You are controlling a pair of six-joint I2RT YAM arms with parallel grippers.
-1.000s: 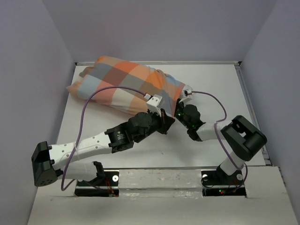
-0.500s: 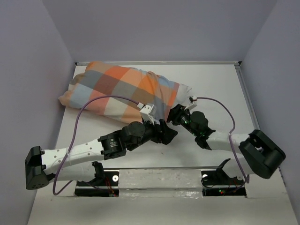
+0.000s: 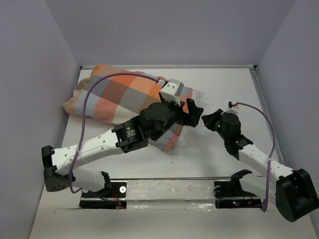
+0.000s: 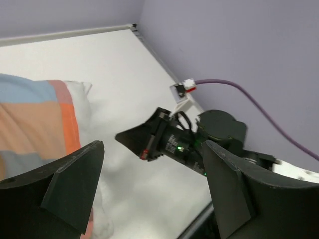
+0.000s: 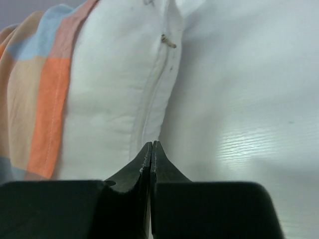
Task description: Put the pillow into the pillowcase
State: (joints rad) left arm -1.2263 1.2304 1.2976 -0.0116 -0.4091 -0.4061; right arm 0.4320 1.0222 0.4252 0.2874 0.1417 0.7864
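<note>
Pillowcase: it lies on the far left part of the desk, in checks of orange, light blue, grey and peach, and it covers most of the pillow.
Pillow: white and puffy, it sits mostly inside the case. Its right end sticks out bare from the case's mouth, toward the middle of the desk. The right wrist view shows a stitched seam running down this bare end.
Left tool: released, with its jaws standing wide apart and nothing between them. It hangs over the pillow's right end, with its opening facing the right tool.
Right tool: clenched, with both fingertips pressed flat together and no fabric caught between them. Its tip points at the bare end of the pillow, close to the seam. Whether it touches the pillow cannot be told.
Left arm: it reaches from the near left corner diagonally across the case, with a purple cable arching above it.
Right arm: it stretches low over the desk from the near right corner toward the pillow.
</note>
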